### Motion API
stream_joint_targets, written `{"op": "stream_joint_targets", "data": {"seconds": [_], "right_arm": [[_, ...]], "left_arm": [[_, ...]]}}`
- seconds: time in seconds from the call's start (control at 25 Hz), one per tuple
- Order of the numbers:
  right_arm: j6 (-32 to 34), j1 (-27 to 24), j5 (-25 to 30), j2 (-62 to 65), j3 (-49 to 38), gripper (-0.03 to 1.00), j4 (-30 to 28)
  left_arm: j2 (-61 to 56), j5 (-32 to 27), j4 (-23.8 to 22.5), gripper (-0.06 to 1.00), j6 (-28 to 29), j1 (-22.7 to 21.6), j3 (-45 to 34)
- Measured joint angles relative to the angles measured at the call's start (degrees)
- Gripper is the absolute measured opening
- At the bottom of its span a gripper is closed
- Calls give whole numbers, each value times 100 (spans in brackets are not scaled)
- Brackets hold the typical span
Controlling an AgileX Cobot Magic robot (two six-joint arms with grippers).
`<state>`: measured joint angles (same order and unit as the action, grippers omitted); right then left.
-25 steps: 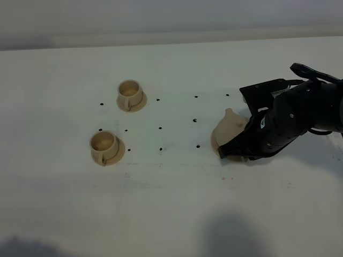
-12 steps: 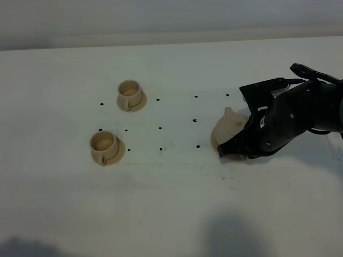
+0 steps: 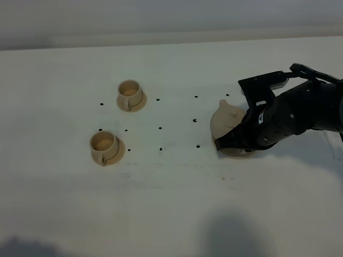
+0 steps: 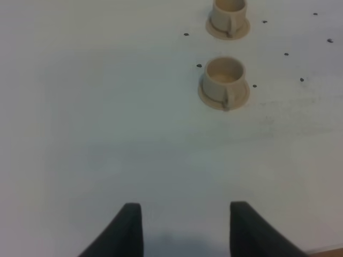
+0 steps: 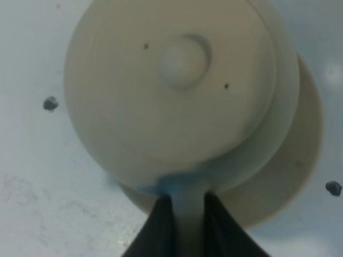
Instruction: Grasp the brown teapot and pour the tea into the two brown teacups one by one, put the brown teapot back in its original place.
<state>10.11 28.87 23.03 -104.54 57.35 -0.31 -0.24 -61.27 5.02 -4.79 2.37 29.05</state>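
Observation:
The brown teapot hangs just above its original place, the flat tan saucer, right of the table's middle. My right gripper is shut on the teapot's loop handle. The right wrist view looks down on the domed lid, with the saucer showing beneath and off to one side. The two brown teacups stand on their small saucers at the left, well apart from the teapot. My left gripper is open and holds nothing, with the nearer teacup and the farther teacup ahead of it.
Small black dots mark the white table between the cups and the teapot. The table's far edge runs along the back. A dark shadow lies on the table's front.
The right gripper has lifted the teapot up and slightly left off its saucer, so the saucer's rim now shows below it. The teacups have not moved.

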Motion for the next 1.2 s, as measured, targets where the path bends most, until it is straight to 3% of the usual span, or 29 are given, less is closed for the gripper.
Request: {"op": "stream_joint_targets", "data": {"seconds": [0.56,1.2], "right_arm": [[-23,197,357,357,134,9,-365],[-287,724,1091,-291,1566,9,-673]], "left_arm": [[0,0,0,36,0,0,0],[0,0,0,36,0,0,0]]}}
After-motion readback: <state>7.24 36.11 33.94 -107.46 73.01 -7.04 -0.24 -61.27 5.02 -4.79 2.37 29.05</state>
